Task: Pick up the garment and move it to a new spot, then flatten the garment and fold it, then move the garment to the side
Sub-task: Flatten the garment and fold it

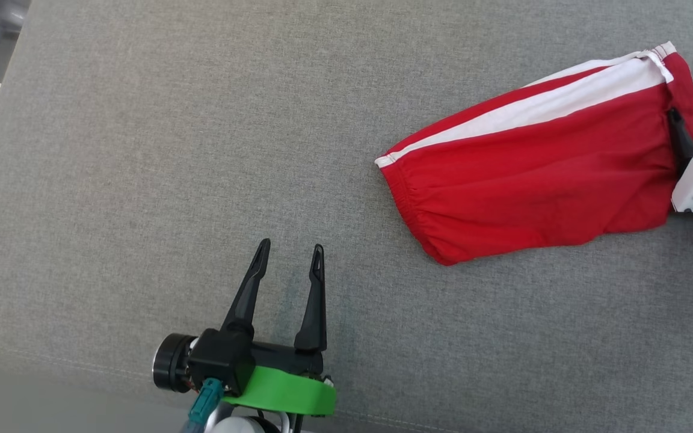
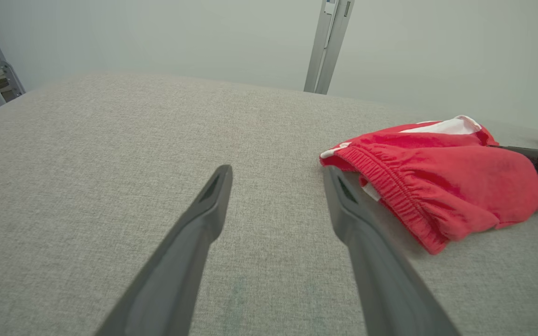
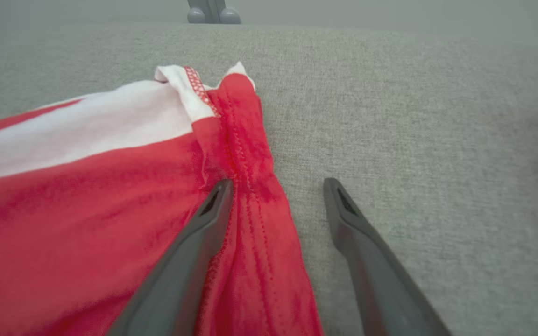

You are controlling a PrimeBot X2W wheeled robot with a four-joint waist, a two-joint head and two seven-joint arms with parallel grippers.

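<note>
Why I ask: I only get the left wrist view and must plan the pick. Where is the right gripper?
Observer: The right gripper is at the red shorts' hem end, opposite the waistband.
Operator: Has it gripped?
Observer: No; its jaws stand open, one finger over the cloth, the other over the grey surface.
Operator: And my own arm?
Observer: From above, the left gripper sits clear of the waistband, grey surface between.

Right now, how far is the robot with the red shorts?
The red shorts lie fairly flat, apparently folded in half. Nothing is held: the right gripper stands open astride the hem, the left gripper open over bare grey surface. Gripping and moving them aside seems left.
</note>
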